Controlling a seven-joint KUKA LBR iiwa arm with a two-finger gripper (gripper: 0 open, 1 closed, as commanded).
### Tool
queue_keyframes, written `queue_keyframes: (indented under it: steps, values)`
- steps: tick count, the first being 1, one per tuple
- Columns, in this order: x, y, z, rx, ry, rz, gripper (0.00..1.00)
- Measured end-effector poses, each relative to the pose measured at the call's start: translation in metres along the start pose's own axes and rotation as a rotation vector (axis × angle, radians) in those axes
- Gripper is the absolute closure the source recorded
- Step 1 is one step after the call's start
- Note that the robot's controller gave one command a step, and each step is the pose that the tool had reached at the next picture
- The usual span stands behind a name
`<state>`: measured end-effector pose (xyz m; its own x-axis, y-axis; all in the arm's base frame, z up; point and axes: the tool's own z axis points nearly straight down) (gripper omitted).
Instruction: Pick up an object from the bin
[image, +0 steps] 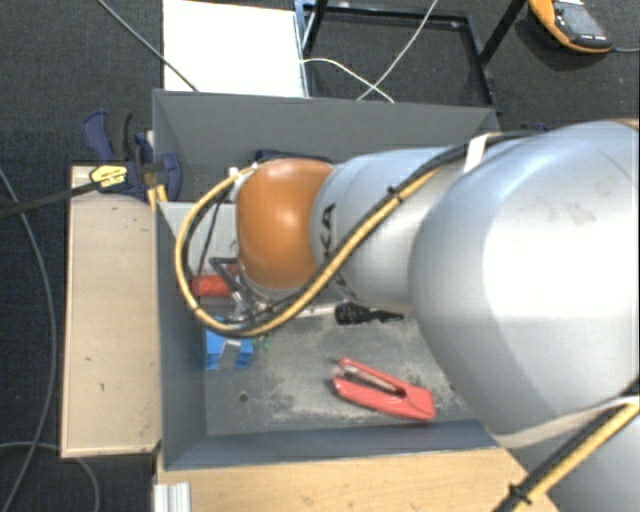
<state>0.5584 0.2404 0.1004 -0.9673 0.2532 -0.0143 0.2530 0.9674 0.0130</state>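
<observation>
Gripper (240, 303) sits low at left of frame, under the orange cover (280, 225) (whether clenched or released, I cannot tell); blue block (226, 350) lies just below it; red tool (385, 390) lower centre.

We look down on the grey bin (330, 120) from above and a little to one side, its far wall at the top of our view and its near rim at the bottom. The arm (530, 270) reaches in from the right, close under the camera, hiding much of the bin's right half.
</observation>
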Motion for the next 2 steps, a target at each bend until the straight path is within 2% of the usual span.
queue_keyframes:
  steps: [1,2]
  values:
    - [0.0109,0.0118,0.0299,0.0,0.001,-0.074,0.0]
    - [0.0033,0.0145,0.0277,-0.006,-0.007,0.072,1.0]
